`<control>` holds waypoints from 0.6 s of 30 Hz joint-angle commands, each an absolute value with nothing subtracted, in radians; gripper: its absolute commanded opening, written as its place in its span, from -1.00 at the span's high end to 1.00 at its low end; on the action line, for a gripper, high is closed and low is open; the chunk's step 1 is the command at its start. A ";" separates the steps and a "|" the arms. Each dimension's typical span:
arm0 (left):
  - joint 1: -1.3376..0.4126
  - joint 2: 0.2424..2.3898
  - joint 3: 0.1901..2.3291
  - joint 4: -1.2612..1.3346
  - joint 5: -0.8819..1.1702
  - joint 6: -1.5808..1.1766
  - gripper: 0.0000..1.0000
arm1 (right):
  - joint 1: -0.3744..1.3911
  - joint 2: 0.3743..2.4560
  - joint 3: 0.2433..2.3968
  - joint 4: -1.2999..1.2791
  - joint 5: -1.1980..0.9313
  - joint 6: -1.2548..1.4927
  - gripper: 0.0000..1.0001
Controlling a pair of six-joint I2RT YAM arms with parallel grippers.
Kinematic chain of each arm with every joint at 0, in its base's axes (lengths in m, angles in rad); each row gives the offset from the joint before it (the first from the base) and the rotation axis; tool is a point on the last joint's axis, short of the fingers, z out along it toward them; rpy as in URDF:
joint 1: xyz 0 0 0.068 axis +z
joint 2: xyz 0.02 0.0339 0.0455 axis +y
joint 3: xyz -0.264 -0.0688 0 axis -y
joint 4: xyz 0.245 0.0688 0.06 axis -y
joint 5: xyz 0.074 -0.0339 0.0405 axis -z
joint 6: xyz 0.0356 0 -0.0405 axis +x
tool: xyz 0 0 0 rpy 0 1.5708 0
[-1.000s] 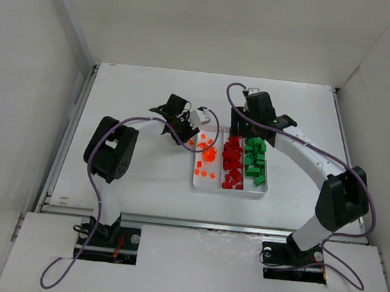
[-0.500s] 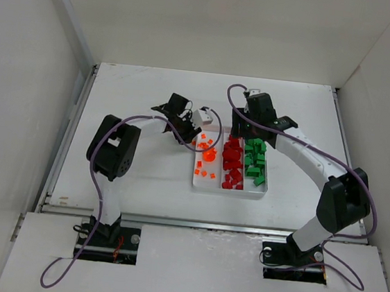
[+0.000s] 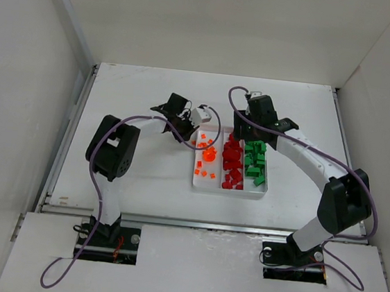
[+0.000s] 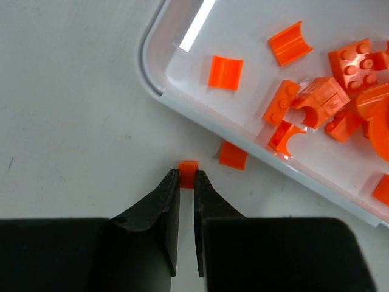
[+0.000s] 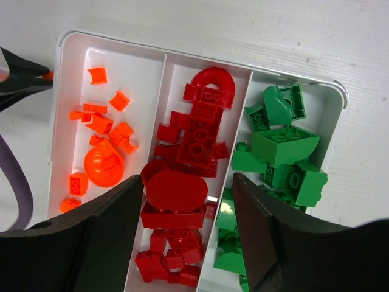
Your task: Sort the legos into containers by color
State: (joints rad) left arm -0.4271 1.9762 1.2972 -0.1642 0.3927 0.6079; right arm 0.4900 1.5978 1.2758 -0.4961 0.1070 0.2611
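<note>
Left pincer [image 4: 186, 177] moved closer to tray [image 4: 159, 91] corner; jaws went from part-open to pinched on loose orange brick [image 4: 188, 166] on counter [image 4: 73, 121].

- the tray [image 3: 199, 183] lies on the table [image 3: 137, 98], ahead of and between the two arm bases.
- its left compartment [image 5: 137, 79], middle compartment [image 5: 176, 76] and right compartment [image 5: 325, 109] sit side by side, each with legos [image 5: 200, 131] in it.
- the right gripper [image 5: 188, 182] hangs above the middle compartment.
- the left gripper [image 4: 186, 176] is low over the table just outside the tray's far left corner.
- a small brick [image 4: 188, 166] sits between its fingertips, outside the tray.
- a second brick [image 4: 233, 154] lies on the table just beside the tray's outer wall.
</note>
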 commanded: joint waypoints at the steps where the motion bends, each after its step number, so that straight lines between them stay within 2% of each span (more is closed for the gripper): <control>1: -0.393 1.924 1.262 -0.212 0.333 0.508 1.00 | 0.482 1.555 1.276 -0.469 0.124 0.258 -0.32; 8: -0.439 1.766 1.298 -0.164 0.367 0.379 1.00 | 0.482 1.555 1.276 -0.469 0.124 0.258 -0.32; 13: -0.538 1.788 1.321 -0.175 0.387 0.370 1.00 | 0.482 1.555 1.276 -0.460 0.124 0.258 -0.32; 17: -0.586 1.828 1.312 -0.156 0.368 0.370 0.78 | 0.472 1.555 1.285 -0.460 0.124 0.258 -0.32; 18: -0.586 1.838 1.312 -0.156 0.368 0.370 0.58 | 0.472 1.555 1.285 -0.460 0.124 0.258 -0.32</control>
